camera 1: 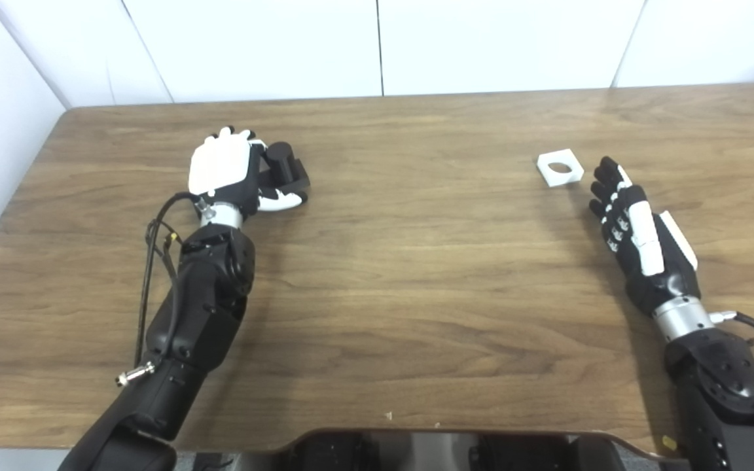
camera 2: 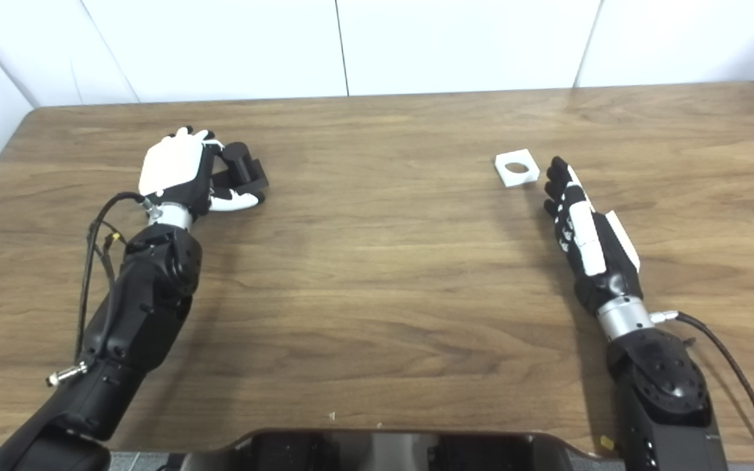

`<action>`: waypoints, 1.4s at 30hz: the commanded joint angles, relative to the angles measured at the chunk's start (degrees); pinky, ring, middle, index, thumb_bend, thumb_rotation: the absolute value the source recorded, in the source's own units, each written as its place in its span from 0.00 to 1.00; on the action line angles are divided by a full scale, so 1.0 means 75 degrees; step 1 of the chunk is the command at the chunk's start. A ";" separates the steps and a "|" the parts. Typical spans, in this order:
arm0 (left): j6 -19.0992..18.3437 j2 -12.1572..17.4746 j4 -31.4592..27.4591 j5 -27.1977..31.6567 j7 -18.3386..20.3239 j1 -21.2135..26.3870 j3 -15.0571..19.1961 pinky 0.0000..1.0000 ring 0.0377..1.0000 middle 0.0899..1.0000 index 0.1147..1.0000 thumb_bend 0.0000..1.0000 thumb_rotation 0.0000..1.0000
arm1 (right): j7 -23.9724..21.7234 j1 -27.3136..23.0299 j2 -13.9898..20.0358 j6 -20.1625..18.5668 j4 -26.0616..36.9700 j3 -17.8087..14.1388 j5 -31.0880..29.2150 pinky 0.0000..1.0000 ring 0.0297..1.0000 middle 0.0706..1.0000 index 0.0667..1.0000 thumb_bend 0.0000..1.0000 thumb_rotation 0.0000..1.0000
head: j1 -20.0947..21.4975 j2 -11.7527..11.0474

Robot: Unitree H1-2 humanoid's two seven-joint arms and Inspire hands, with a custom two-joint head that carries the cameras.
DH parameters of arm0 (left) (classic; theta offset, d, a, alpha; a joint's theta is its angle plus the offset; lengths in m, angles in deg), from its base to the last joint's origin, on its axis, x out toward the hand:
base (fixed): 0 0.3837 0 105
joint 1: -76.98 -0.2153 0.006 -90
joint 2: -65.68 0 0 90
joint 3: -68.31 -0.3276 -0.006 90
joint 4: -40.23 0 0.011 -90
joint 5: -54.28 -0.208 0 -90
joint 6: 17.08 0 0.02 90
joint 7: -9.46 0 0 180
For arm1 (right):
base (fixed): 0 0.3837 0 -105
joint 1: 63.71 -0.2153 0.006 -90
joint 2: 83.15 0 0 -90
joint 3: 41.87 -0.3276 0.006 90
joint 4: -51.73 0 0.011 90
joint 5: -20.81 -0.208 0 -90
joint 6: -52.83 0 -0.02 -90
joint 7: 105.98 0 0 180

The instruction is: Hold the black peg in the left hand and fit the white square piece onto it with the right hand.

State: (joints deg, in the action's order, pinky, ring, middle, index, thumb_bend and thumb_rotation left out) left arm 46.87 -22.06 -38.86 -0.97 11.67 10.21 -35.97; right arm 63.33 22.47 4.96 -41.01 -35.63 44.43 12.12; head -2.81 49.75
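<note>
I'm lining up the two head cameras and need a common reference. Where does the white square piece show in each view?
Left eye view: the white square piece lies flat on the table, right of centre, just beyond the right hand fingertips.
Right eye view: the same piece sits nearer the picture's middle, again just ahead of that hand.
Shared landmark: the vertical wall seam behind the table.

table (camera 1: 416, 275): wood-grain top, smooth, slight satin sheen near the far edge. black peg (camera 1: 283, 165): matt black, looks like plastic. white square piece (camera 1: 560, 167): matt white plastic look, smooth faces. left hand (camera 1: 230, 173): smooth white shell plate over matt black body. right hand (camera 1: 639, 239): same mix, matt black with white panels; bare brushed-metal wrist collar. Wall panels (camera 1: 252, 46): flat white, smooth.
</note>
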 commanded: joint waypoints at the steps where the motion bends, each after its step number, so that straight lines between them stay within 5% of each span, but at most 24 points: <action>1: -0.0027 0.0129 -0.0026 -0.0015 -0.0179 0.0239 0.0053 1.00 1.00 0.90 0.54 0.81 0.27 | -0.0047 0.0046 0.0060 -0.0116 0.0121 0.0042 0.0027 1.00 1.00 1.00 1.00 0.60 1.00 | -0.0001 0.0008; 21: -0.0058 0.0033 -0.0036 0.0202 -0.0374 0.0177 0.0059 1.00 1.00 0.90 0.52 0.79 0.25 | -0.0103 -0.0022 0.0141 -0.0057 0.0054 -0.0018 -0.0040 1.00 1.00 1.00 1.00 0.59 1.00 | 0.0047 0.0015; 23: -0.0041 0.0020 -0.0069 0.0253 -0.0401 0.0155 0.0079 1.00 1.00 0.89 0.45 0.61 0.13 | -0.0099 -0.0046 0.0125 -0.0060 0.0039 -0.0031 -0.0065 1.00 1.00 1.00 1.00 0.59 1.00 | 0.0056 0.0020; 25: -0.0025 0.0017 -0.0096 0.0280 -0.0415 0.0135 0.0079 1.00 1.00 0.89 0.43 0.54 0.09 | -0.0091 -0.0057 0.0126 -0.0084 0.0049 -0.0032 -0.0063 1.00 1.00 1.00 1.00 0.59 1.00 | 0.0053 0.0024; 42: 0.0036 -0.0068 -0.0140 0.0572 -0.0728 0.0032 0.0097 1.00 1.00 0.86 0.42 0.52 0.07 | -0.0105 -0.0029 0.0186 -0.0241 0.0168 -0.0048 -0.0116 1.00 1.00 1.00 1.00 0.61 0.99 | 0.0069 0.0038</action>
State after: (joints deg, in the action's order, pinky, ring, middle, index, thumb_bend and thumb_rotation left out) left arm 47.13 -23.43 -39.42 3.37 7.00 9.94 -35.71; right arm 62.94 22.42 5.49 -42.13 -34.93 44.29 11.36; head -2.28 50.01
